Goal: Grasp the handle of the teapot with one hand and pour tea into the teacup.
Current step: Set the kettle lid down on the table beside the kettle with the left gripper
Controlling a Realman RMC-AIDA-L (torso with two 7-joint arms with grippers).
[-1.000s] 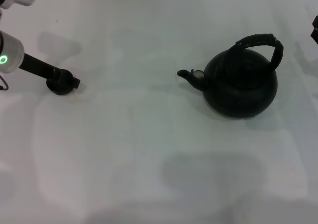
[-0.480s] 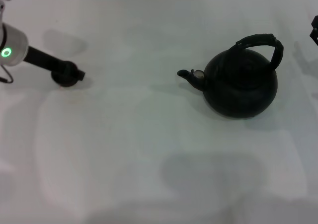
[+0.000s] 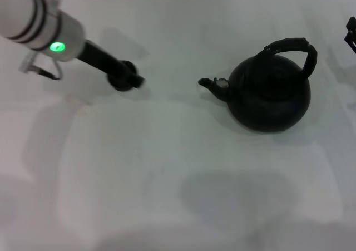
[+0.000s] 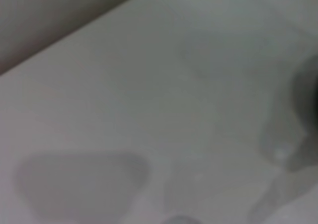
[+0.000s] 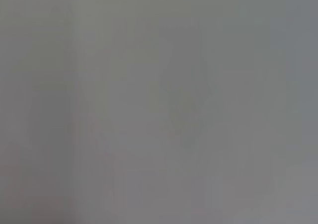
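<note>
Carrying teacup (image 3: 123, 77) at tip of left gripper (image 3: 127, 79), low over table (image 3: 167, 167), well left of spout; fingers seemingly clamped on cup, dark on dark, hard to separate. Teapot (image 3: 270, 92) upright right of centre, spout pointing left, handle (image 3: 292, 48) arched over top, free. Right gripper (image 3: 352, 31) only a sliver at right edge, finger state unreadable. Likely heavy, rigid pot; ribbed handle crown best hold. Cup small, light, tippable.

the teapot (image 3: 271, 94) is showing a matt black, faintly rough skin, its spout black-tipped, with a small silvery round piece nearer its base. the handle (image 3: 293, 49) is looking wrapped and ribbed. the table (image 3: 167, 167) is lying smooth, pale, softly matt. the left arm (image 3: 39, 25), at ten o'clock, is looking glossy white.
</note>
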